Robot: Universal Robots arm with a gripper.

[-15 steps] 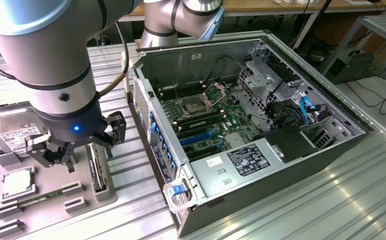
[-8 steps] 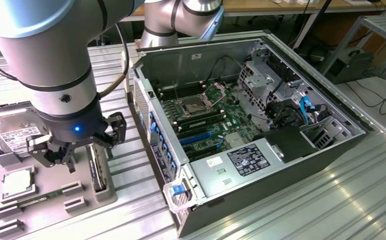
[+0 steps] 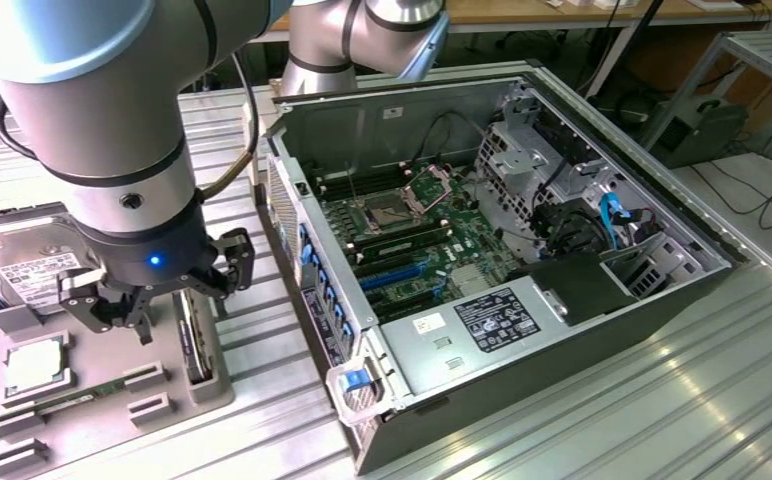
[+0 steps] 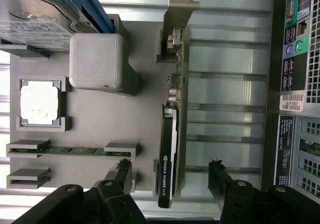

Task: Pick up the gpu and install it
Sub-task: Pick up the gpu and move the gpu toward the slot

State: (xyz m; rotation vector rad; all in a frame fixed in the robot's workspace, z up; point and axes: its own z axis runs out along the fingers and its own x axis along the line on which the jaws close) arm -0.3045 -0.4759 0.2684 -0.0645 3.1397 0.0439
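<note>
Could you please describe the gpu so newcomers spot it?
At the exterior view's left of the open computer case sits a grey tray. The gpu stands on edge along its case-side rim: long, dark, silver-bracketed, unlike the hard drive and memory stick.

– Can you read anything from where we stand?
– On the gpu [image 4: 172, 149], yes: the edge of its dark cover carries a green logo and "NVIDIA QUADRO", then a model code I can't make out.
– And the white label on the power supply [image 3: 496, 320]?
– Black print, too fine to read. Same with the hard drive [image 3: 29, 268] label, and the barcode sticker [image 4: 289, 103] on the back of the computer case [image 4: 300, 149] has digits I can't read
</note>
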